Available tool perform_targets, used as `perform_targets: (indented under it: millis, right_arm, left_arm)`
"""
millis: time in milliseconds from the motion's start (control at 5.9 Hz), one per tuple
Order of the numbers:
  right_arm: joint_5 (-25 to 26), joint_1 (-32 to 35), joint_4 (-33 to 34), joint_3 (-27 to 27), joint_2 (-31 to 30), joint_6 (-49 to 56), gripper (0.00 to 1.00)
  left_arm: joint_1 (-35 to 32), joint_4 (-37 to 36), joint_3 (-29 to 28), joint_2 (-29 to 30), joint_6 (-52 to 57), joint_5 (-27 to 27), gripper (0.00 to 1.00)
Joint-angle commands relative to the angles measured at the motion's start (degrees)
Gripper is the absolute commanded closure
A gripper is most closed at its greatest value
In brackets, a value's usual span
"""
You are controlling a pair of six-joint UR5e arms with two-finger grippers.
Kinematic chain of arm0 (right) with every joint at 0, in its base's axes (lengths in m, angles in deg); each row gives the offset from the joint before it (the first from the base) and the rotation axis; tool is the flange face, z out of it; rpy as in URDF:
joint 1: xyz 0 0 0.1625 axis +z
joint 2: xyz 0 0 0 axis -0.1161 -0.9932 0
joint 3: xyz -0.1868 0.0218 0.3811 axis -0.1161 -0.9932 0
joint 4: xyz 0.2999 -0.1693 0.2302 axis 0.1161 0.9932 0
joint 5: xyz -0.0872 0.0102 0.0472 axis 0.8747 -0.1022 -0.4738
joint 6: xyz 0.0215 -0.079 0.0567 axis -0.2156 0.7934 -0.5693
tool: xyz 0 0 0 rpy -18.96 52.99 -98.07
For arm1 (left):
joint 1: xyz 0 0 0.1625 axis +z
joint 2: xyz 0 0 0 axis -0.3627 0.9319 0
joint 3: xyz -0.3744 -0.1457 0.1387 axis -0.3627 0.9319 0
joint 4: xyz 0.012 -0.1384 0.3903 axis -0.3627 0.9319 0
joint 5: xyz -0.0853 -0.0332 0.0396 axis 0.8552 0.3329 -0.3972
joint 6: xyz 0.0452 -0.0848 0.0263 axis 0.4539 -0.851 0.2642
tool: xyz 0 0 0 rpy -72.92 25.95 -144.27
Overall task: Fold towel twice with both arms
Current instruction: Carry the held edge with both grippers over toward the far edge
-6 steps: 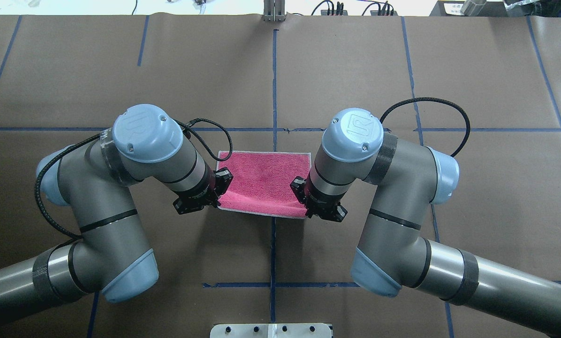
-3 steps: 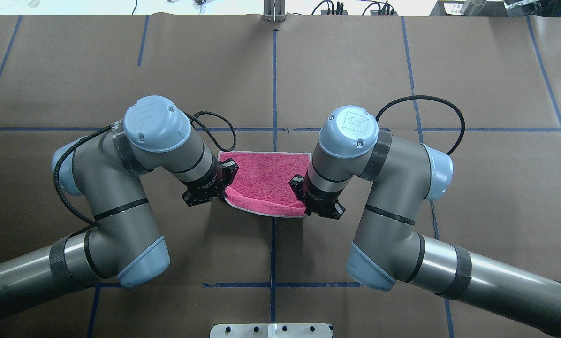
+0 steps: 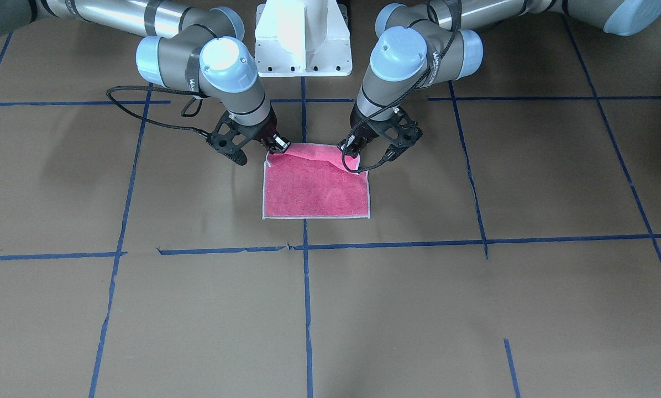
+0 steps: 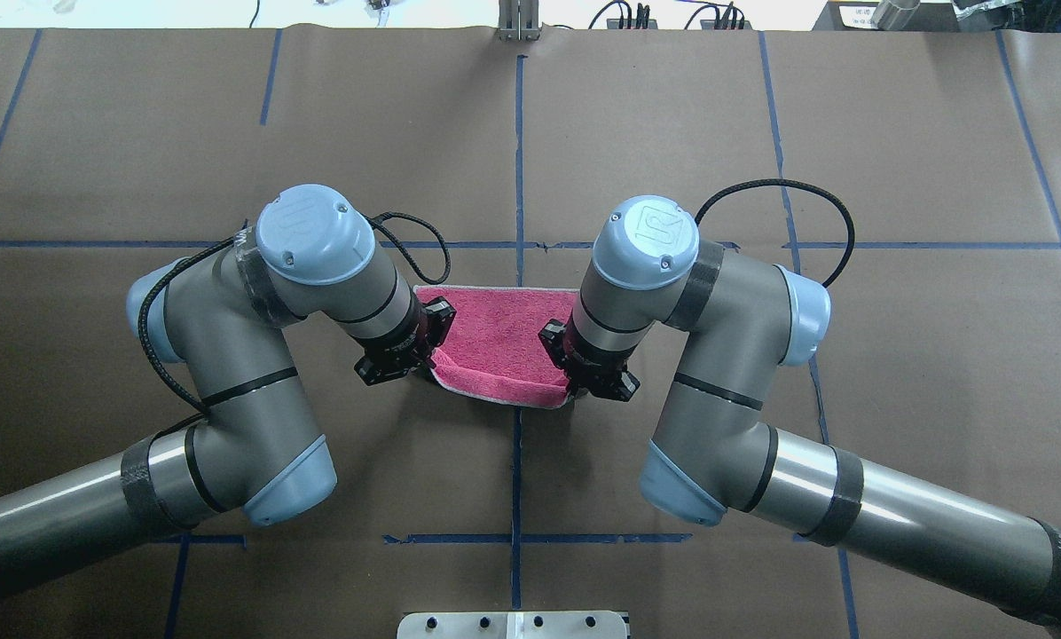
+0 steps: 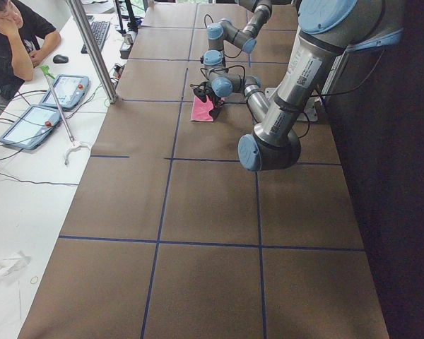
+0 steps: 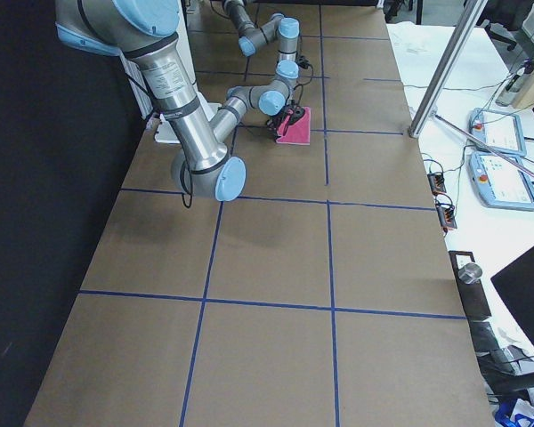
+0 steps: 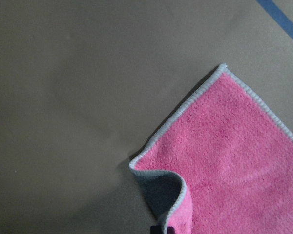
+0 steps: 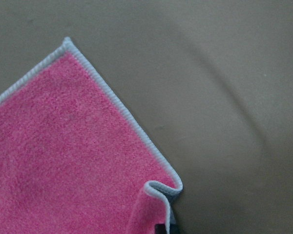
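The towel [image 4: 504, 342] lies pink face up near the table's middle, also seen in the front-facing view as the towel [image 3: 315, 188]. Its edge nearest the robot is lifted and sags between the two grippers. My left gripper [image 4: 430, 362] is shut on the near left corner, and the left wrist view shows that corner curled up with its grey underside [image 7: 158, 195] showing. On the near right corner my right gripper [image 4: 569, 383] is shut, where the cloth [image 8: 158, 200] bunches at the fingertips. The far edge [image 3: 316, 216] rests flat on the table.
Brown paper with blue tape lines [image 4: 519, 160] covers the table. The white pedestal base [image 3: 303, 38] stands behind the arms. A metal post [image 5: 92, 49], tablets [image 5: 63, 88] and a seated person [image 5: 14, 35] are at a side table beyond the far edge.
Both grippers have moved forward and inward, away from the base, carrying the towel's near edge down and toward the far edge. The visible pink area has grown shorter.
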Motion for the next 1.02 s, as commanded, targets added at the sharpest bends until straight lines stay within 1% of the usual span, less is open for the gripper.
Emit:
perform_targets:
  millis: [0, 339, 508, 847]
  right_arm:
    - [-2.32, 1.92, -0.29, -1.39, 0.64, -0.01, 0.96]
    - [-4.44, 4.21, -0.29, -3.49, 0.9, -0.01, 0.97]
    - [-5.92, 5.26, -0.29, -3.85, 0.9, -0.01, 0.97]
    - [-6.2, 5.62, -0.29, -4.72, 1.77, -0.01, 0.97]
  left_arm:
    - [-0.27, 1.93, -1.2, 0.03, -1.88, 0.0, 1.0]
    - [-1.41, 6.83, -3.21, 0.03, -5.66, 0.0, 1.0]
    - [-2.11, 7.47, -3.57, 0.03, -6.11, 0.0, 1.0]
    - [-2.74, 7.48, -3.83, 0.03, -7.6, 0.0, 1.0]
